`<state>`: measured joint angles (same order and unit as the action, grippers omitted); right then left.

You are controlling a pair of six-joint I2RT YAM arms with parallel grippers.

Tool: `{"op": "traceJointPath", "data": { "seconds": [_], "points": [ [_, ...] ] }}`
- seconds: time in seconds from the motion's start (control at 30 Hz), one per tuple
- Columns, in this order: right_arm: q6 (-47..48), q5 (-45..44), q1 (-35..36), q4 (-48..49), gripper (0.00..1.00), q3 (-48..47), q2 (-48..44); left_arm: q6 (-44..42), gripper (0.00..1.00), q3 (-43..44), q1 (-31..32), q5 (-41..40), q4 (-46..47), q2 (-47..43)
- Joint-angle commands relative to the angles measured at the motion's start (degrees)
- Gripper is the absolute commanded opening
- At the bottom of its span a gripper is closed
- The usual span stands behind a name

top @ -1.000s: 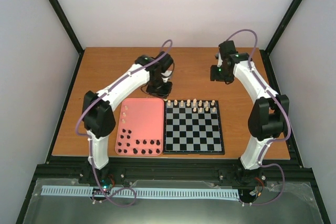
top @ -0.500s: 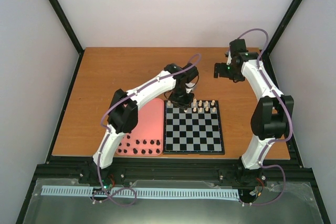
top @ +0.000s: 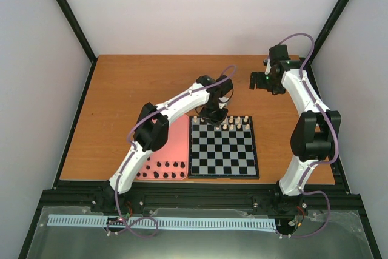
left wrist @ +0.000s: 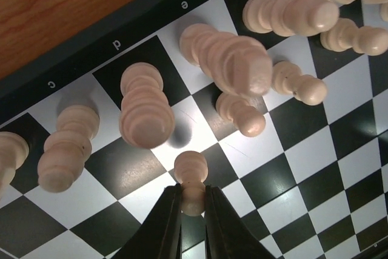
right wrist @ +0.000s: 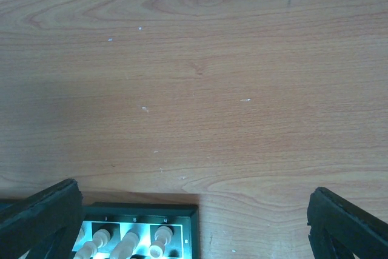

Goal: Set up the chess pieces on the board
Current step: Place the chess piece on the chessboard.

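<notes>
The board [top: 223, 176] lies at the table's near middle. Several cream chess pieces [top: 234, 123] stand in its two far rows, and in the left wrist view they rise tall [left wrist: 145, 113] around the d and e files. My left gripper [top: 212, 116] hangs over the far left part of the board. It [left wrist: 193, 203] is shut on a cream pawn [left wrist: 191, 171], held upright just above a square in the second row. My right gripper [top: 260, 81] is open and holds nothing, over bare wood behind the board's far right corner [right wrist: 182, 222]. Black pieces [top: 165, 168] sit on the pink tray.
The pink tray [top: 179, 141] lies against the board's left side, partly hidden under my left arm. Bare wooden table [right wrist: 200, 77] stretches behind the board. Black frame posts stand at the back corners, and the right one [top: 336, 10] is close to my right arm.
My left arm swung right from behind the pink tray to over the board's far rows with the pawn. My right gripper opened wide and drew back to the right.
</notes>
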<state>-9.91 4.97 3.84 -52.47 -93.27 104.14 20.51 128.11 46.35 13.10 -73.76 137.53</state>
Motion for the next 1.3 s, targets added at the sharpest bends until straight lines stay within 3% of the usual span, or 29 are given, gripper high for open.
{"op": "traceJointPath", "data": {
  "seconds": [0.0, 0.37, 1.27],
  "points": [
    [0.0, 0.2, -0.3, 0.8, 1.00, -1.1, -0.9, -0.2, 0.04, 3.5, 0.6, -1.1, -1.0, 1.7],
    [0.2, 0.9, -0.3, 0.9, 1.00, -1.1, -0.7, 0.2, 0.04, 4.6, 0.7, -2.8, -0.8, 3.0],
    [0.2, 2.3, -0.3, 1.6, 1.00, 0.3, -1.6, 0.1, 0.24, 1.4, 0.8, -1.2, 0.9, 2.3]
  ]
}}
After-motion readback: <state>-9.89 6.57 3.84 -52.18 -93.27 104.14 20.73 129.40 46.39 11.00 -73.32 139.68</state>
